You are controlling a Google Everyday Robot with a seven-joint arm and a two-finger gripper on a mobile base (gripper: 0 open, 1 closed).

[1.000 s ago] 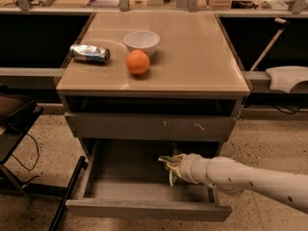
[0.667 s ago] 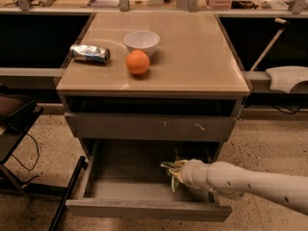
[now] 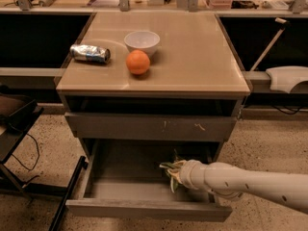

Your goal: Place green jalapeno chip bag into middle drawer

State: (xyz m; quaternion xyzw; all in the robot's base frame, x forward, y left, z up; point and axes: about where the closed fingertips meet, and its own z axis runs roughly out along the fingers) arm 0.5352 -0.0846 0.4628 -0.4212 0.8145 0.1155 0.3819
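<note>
**Inside the pulled-out drawer: the bag goes lower**

Inside the wide, shallow grey middle drawer (image 3: 122, 189), which stands open, the gripper (image 3: 172, 175) at the end of the pale, tube-like robot arm (image 3: 250, 183) reaches in from the right. The small, crinkly green jalapeno chip bag (image 3: 167, 166), with its whitish edge, sits at the gripper's tip, above the right part of the drawer floor. The gripper is still clamped on the bag.

Over the last second the arm's end has sunk lower into the drawer and shifted slightly to the right, carrying the bag with it. Judged from this, the placing is near its end, with release and withdrawal left.

The scratched grey drawer front (image 3: 144, 127) above remains shut. On the tan tabletop (image 3: 197, 57), the white bowl (image 3: 142, 41), the orange (image 3: 138, 61) and the crushed silver-blue can (image 3: 90, 53) have not moved.
</note>
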